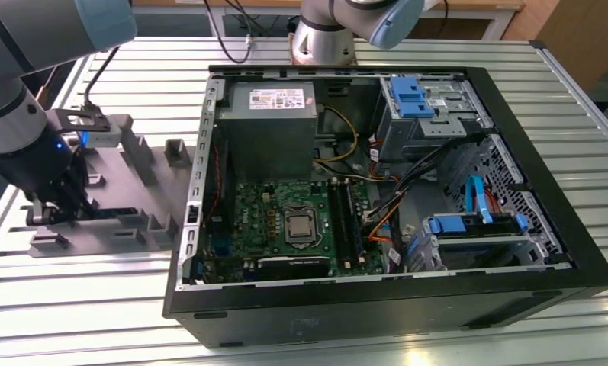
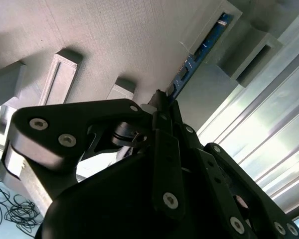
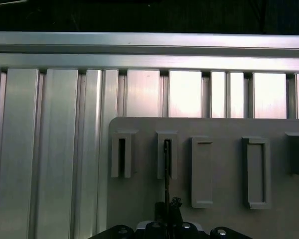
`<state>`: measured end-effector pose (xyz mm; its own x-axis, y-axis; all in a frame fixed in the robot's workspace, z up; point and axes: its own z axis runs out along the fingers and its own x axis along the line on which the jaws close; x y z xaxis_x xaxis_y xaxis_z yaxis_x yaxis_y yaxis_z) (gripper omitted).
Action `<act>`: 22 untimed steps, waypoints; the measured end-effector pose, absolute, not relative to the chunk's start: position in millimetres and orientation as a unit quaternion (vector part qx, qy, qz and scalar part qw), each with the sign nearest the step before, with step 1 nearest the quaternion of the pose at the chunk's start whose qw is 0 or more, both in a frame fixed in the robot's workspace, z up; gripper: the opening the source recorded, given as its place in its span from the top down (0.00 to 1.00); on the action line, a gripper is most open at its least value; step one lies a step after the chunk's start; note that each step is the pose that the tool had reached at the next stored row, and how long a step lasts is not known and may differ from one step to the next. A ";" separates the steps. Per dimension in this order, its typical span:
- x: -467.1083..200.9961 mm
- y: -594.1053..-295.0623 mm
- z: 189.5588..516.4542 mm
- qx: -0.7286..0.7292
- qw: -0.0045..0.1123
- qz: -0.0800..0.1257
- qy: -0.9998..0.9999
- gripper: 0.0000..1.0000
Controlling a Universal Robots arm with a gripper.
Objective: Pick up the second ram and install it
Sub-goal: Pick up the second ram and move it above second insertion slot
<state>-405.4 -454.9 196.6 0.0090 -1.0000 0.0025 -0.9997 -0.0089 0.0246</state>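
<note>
Gripper (image 2: pixel 163 102): black, two-fingered, fingers drawn together and clamped on the near end of the second ram (image 2: pixel 199 52). In the exterior view the gripper (image 1: pixel 51 213) hangs low over the grey holder tray (image 1: pixel 110 229), at the tray's end on the exterior view's left.

Second ram: a thin blue-green board strip with small pale marks along its face. It stands on edge on the tray (image 2: pixel 114 40) and runs from the fingertips to a narrow pocket (image 2: pixel 220 20) of the tray. In the first wrist view it shows edge-on as a dark line (image 3: pixel 166 169) between the gripper (image 3: pixel 168 211) and the pocket.

Wider pockets (image 3: pixel 202 172): beside the narrow one on the tray (image 3: pixel 224 169).

Slatted metal table (image 1: pixel 80 305): under the tray.

Computer case (image 1: pixel 385 305): open, motherboard (image 1: pixel 283 221) showing, just beside the tray on the exterior view's right.
</note>
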 end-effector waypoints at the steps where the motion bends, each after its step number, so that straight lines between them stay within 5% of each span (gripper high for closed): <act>1: -405.4 -454.9 198.4 0.710 0.010 -0.008 -0.704 0.86; 22: -405.4 -454.9 206.8 0.710 0.010 -0.008 -0.704 0.86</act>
